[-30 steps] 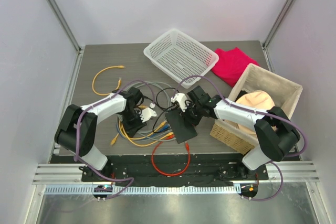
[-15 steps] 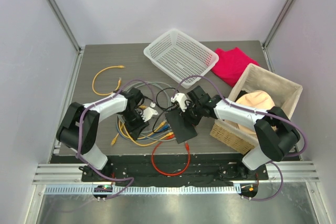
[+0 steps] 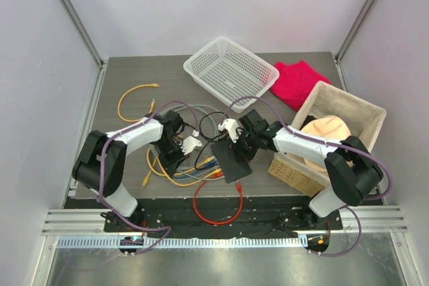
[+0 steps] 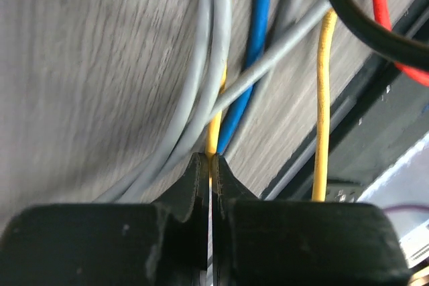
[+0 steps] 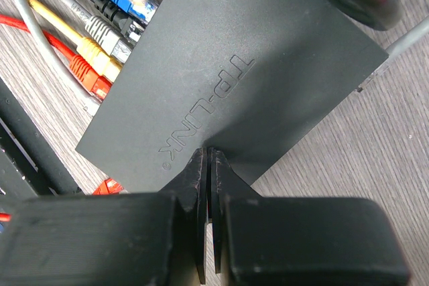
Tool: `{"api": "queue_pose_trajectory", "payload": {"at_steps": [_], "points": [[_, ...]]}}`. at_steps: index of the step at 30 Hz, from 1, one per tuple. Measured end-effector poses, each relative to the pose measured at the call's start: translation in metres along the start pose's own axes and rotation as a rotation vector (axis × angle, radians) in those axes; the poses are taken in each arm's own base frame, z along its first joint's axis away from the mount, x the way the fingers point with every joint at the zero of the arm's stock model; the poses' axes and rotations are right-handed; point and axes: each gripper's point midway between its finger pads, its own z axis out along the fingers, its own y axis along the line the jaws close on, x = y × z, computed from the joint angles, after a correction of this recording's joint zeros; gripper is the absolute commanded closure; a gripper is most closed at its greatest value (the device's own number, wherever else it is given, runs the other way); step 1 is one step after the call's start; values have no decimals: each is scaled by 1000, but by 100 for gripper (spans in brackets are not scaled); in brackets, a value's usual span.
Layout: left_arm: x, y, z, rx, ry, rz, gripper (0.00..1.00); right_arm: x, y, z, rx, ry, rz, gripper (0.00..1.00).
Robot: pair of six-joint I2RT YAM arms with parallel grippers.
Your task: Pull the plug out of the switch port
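The switch lies near the middle of the front edge of the bench, with plugs along one side. The right claw is closed, its tips at the switch's edge. The left claw pinches a yellow cable.

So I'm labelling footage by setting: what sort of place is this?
Probably a robot test cell: plain white panel walls, a grey wood-grain table, and staged props like the white plastic mesh basket.

Bright, even light; wrist foregrounds softly blurred.
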Motion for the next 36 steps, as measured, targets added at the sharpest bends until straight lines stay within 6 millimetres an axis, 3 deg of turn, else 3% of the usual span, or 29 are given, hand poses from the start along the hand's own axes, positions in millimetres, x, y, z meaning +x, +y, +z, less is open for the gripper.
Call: {"api": "queue_pose_trajectory", "payload": {"at_steps": [3, 8, 12, 15, 17, 18, 21, 23, 27, 31, 33, 35, 36], "points": [[-9, 3, -21, -15, 16, 49, 100, 0, 0, 0, 0, 0, 0, 98], [-50, 15, -89, -89, -16, 187, 100, -3, -3, 1, 13, -9, -3, 98], [-64, 29, -108, -151, -13, 265, 100, -7, -6, 3, 20, -16, -5, 98], [-45, 35, -100, -149, 66, 279, 100, -8, -7, 3, 21, -16, -5, 98], [-22, 35, -90, -130, 147, 276, 79, -8, -7, 3, 21, -17, -6, 98], [-11, 35, -84, -121, 190, 277, 73, -8, -7, 3, 21, -17, -6, 98], [14, 33, -77, -105, 284, 264, 63, -9, -7, 3, 21, -18, -7, 98], [17, 32, -78, -104, 291, 260, 57, -9, -7, 3, 22, -18, -7, 98], [-10, 24, -102, -144, 109, 214, 55, -8, -7, 3, 22, -18, -7, 98], [-48, 22, -158, -250, -232, 94, 53, -8, -7, 4, 23, -19, -8, 98], [-47, 32, -186, -334, -393, -37, 47, -8, -7, 4, 23, -19, -8, 98], [-36, 45, -200, -409, -490, -187, 44, -8, -7, 4, 23, -19, -8, 98], [-21, 57, -202, -450, -534, -317, 44, -8, -7, 4, 23, -19, -8, 98]]}}
